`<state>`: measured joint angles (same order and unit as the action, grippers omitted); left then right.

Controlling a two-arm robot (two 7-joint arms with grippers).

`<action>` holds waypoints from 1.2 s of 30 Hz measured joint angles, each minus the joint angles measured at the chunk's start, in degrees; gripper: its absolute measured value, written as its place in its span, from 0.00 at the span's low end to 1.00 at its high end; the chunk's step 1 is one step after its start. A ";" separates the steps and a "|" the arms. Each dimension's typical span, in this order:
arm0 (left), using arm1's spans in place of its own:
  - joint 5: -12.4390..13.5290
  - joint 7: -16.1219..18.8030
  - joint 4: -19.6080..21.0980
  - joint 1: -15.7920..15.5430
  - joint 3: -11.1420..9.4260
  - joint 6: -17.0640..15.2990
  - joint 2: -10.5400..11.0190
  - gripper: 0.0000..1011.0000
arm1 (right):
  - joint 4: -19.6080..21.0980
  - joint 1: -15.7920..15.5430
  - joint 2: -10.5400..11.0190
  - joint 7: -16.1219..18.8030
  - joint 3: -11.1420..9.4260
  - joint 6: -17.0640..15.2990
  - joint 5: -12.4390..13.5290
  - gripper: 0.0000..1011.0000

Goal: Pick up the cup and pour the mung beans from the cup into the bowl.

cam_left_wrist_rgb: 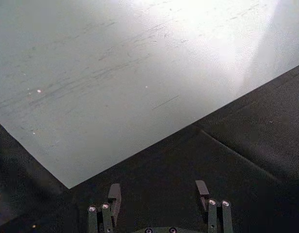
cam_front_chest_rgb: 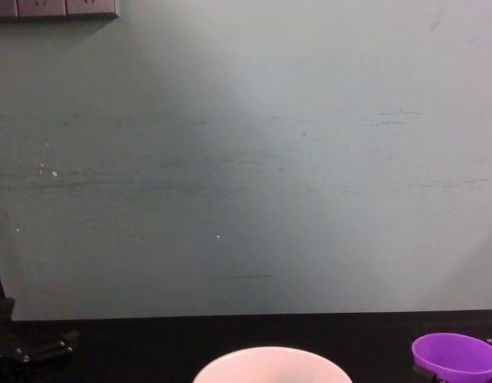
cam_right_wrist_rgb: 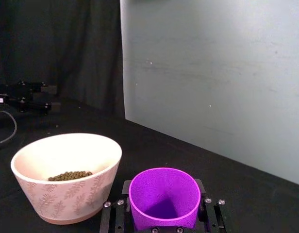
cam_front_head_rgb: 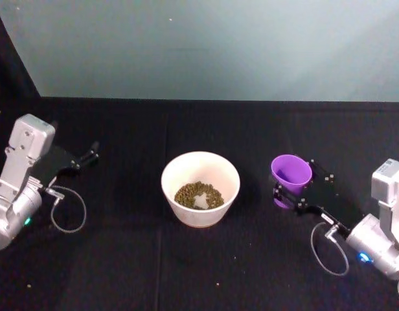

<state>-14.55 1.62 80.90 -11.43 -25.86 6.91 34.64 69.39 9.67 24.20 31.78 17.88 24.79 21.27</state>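
From the head, a black desk [cam_front_head_rgb: 199,272] meets a pale grey-green wall [cam_front_head_rgb: 219,45]; the right end effector [cam_front_head_rgb: 291,194] grips the upright purple cup [cam_front_head_rgb: 291,172], with the bowl [cam_front_head_rgb: 200,188] of mung beans [cam_front_head_rgb: 198,194] to its left. The left end effector [cam_front_head_rgb: 89,155] sits well apart with its fingers spread, holding nothing. The right wrist shows the cup [cam_right_wrist_rgb: 164,196] seated between the fingers, its base hidden. The chest view cuts off the bowl [cam_front_chest_rgb: 271,365].

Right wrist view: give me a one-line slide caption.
Right claw around the empty-looking purple cup, beside the bowl holding mung beans.
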 joint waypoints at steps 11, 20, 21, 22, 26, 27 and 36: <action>0.00 0.00 0.00 0.00 0.00 0.00 0.00 0.99 | 1.21 -0.38 -0.67 0.31 -1.12 -2.62 -0.68 0.73; 0.00 0.00 0.00 0.00 0.00 0.00 0.00 0.99 | 1.27 -0.39 -0.66 0.38 -1.12 -2.78 -0.76 0.73; 0.00 0.00 0.00 0.00 0.00 0.00 0.00 0.99 | 1.25 -0.39 -0.65 0.37 -1.10 -2.73 -0.76 0.73; 0.00 0.00 0.00 0.00 0.00 0.00 0.00 0.99 | 1.24 -0.39 -0.65 0.37 -1.09 -2.71 -0.76 0.73; 0.00 0.00 0.00 0.00 0.00 0.00 0.00 0.99 | 1.20 -0.36 -0.63 0.36 -1.04 -2.60 -0.76 0.84; 0.00 0.00 0.00 0.00 0.00 0.00 0.00 0.99 | 1.19 -0.37 -0.62 0.36 -1.04 -2.58 -0.76 0.86; 0.00 0.00 0.00 0.00 0.00 0.00 0.00 0.99 | 1.14 -0.36 -0.59 0.33 -0.98 -2.48 -0.76 0.99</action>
<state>-14.55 1.62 80.90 -11.43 -25.86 6.91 34.64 70.53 9.31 23.61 32.10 16.90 22.31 20.51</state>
